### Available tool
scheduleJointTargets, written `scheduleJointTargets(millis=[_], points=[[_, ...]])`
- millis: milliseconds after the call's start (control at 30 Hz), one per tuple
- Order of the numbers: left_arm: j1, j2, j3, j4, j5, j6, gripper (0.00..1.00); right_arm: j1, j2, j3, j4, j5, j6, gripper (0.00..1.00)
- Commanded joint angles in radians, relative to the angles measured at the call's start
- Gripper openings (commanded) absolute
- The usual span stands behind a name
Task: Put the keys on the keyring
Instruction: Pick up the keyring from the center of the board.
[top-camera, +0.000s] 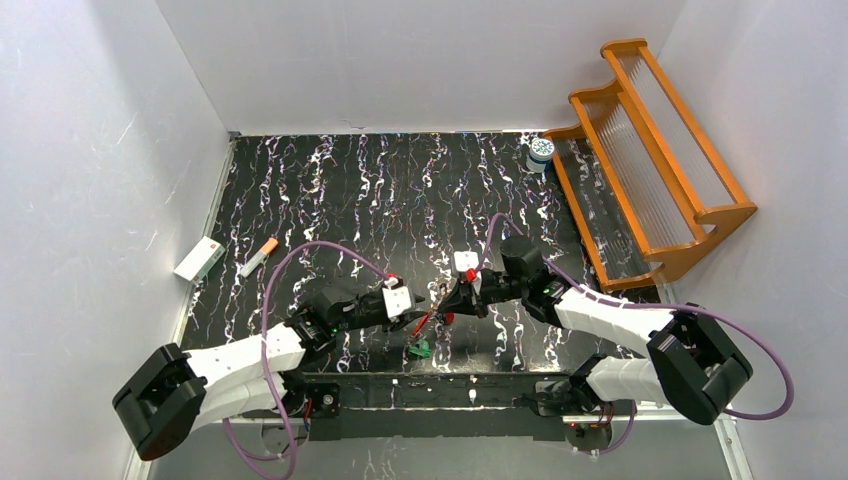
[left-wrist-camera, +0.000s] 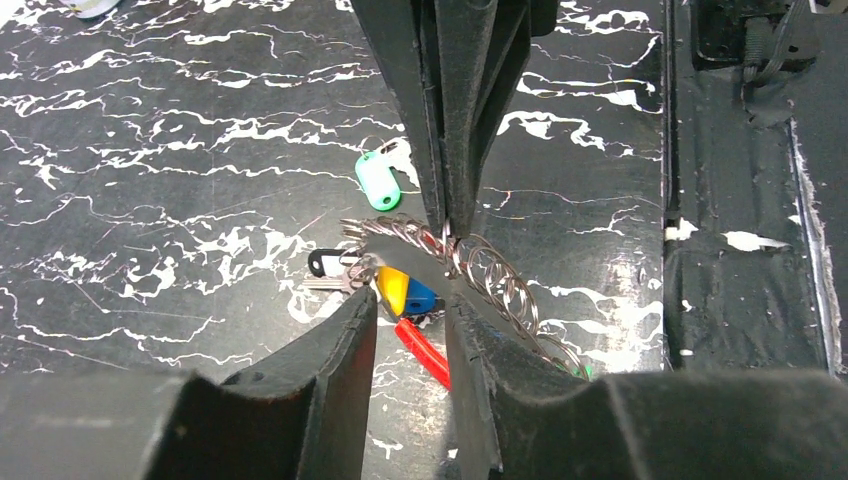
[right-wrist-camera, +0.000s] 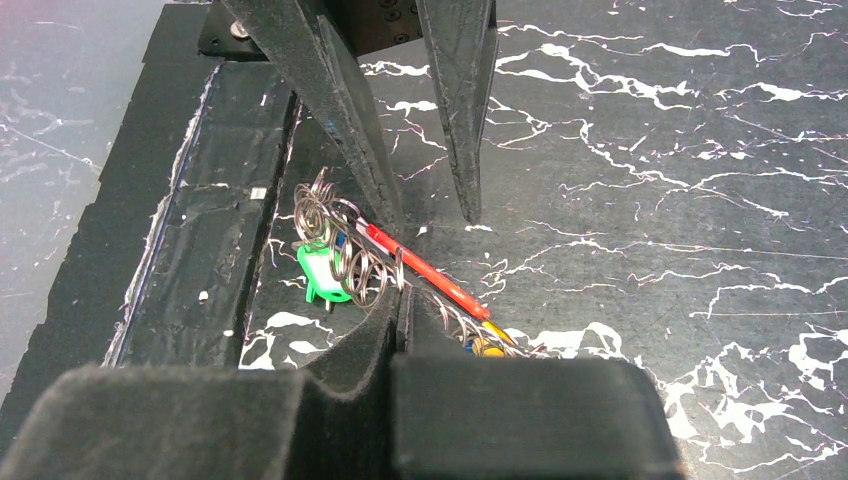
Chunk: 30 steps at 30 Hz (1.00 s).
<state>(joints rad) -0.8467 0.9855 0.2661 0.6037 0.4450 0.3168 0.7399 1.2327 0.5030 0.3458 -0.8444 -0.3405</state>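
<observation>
No readable text anywhere, small white cardboard box (top-camera: 199, 259) with red and green print too small to read, green plastic key tag (left-wrist-camera: 377, 182) showing no legible lettering

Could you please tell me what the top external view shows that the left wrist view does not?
Only the top external view shows the wooden rack, the white box and the orange-tipped pen. Of the two, only the left wrist view shows the linked coils of the keyring and the yellow and blue key heads. Both show the right gripper shut on the keyring over the marbled table.
</observation>
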Motion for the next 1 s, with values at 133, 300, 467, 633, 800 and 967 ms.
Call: scheduleJointTargets(millis=[133, 300, 467, 633, 800, 967], points=[[-0.005, 0.024, 0.070, -0.016, 0.079, -0.011, 0.30, -0.004, 0.000, 0.054, 0.056, -0.029, 0.003, 0.01], [-0.005, 0.025, 0.068, -0.001, 0.074, -0.021, 0.29, -0.004, 0.002, 0.054, 0.056, -0.030, 0.004, 0.01], [-0.005, 0.041, 0.065, 0.017, 0.080, -0.031, 0.27, -0.004, 0.005, 0.059, 0.057, -0.035, 0.006, 0.01], [-0.005, 0.056, 0.059, 0.035, 0.063, -0.031, 0.23, -0.004, 0.003, 0.059, 0.055, -0.036, 0.007, 0.01], [-0.006, 0.061, 0.053, 0.060, 0.048, -0.031, 0.19, -0.004, 0.003, 0.057, 0.055, -0.041, 0.009, 0.01], [-0.006, 0.070, 0.051, 0.074, 0.040, -0.032, 0.11, -0.004, 0.006, 0.059, 0.055, -0.051, 0.008, 0.01]])
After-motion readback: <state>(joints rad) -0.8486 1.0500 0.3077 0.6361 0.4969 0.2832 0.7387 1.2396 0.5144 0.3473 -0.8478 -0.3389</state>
